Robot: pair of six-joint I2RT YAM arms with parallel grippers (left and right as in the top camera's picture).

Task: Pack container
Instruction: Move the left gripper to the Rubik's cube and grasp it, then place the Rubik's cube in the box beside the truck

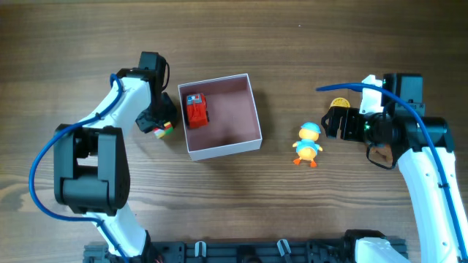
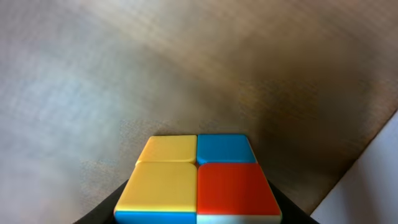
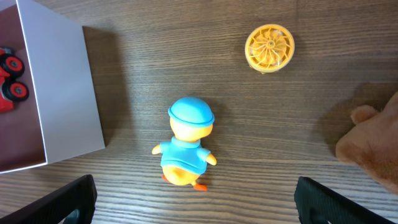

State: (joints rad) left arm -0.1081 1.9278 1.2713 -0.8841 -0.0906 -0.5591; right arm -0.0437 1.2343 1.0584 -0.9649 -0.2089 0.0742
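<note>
Beside the container [image 1: 222,149], left claw [image 1: 162,126] clamps one cube [image 2: 198,180]; right claw [image 1: 333,124] gapes near one duck [image 3: 186,146].

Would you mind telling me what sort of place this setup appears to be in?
Probably a robotics lab or data-collection bench, not a home: a left arm and right arm flank a wooden table, with toys like a duck and a colour cube near a white container.

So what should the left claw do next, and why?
Probably the left claw should lift the coloured cube and carry it right, over the wall of the container. The cube sits between its fingers, just outside that wall, and only a red car lies inside so far.
</note>
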